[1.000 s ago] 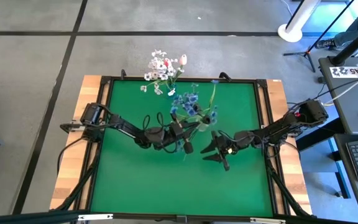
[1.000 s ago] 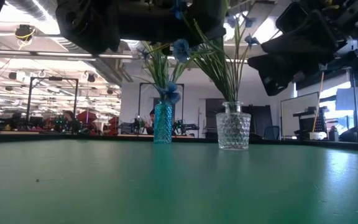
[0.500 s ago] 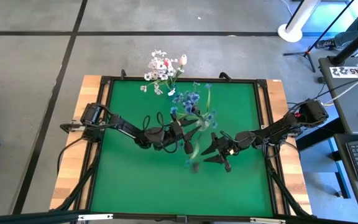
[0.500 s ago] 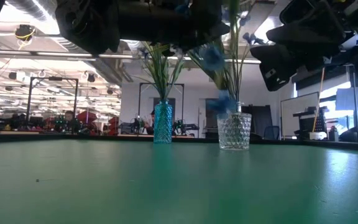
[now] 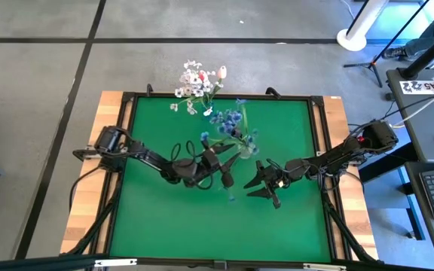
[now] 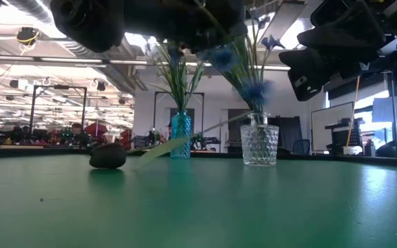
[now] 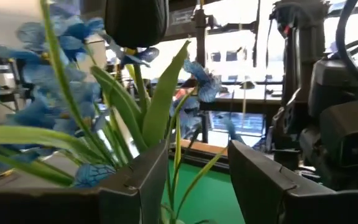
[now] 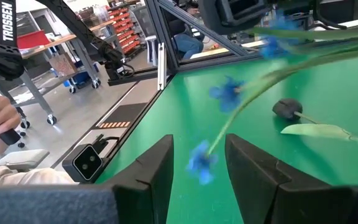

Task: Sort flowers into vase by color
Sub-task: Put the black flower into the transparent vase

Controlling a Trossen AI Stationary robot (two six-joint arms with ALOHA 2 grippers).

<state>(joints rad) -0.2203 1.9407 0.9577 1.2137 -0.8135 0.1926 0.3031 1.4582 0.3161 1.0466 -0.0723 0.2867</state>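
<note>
Stems feel whippy; I'd pinch the blue spray low. Left gripper beside it gapes, holding nothing.

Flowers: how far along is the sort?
Done: blue sprays stand in the clear vase; a white-and-pink bunch stands at the far edge. In hand: nothing, left pincer and right pincer both open. Left: the dark bud droops over the green mat, its stem in the clear vase.
</note>
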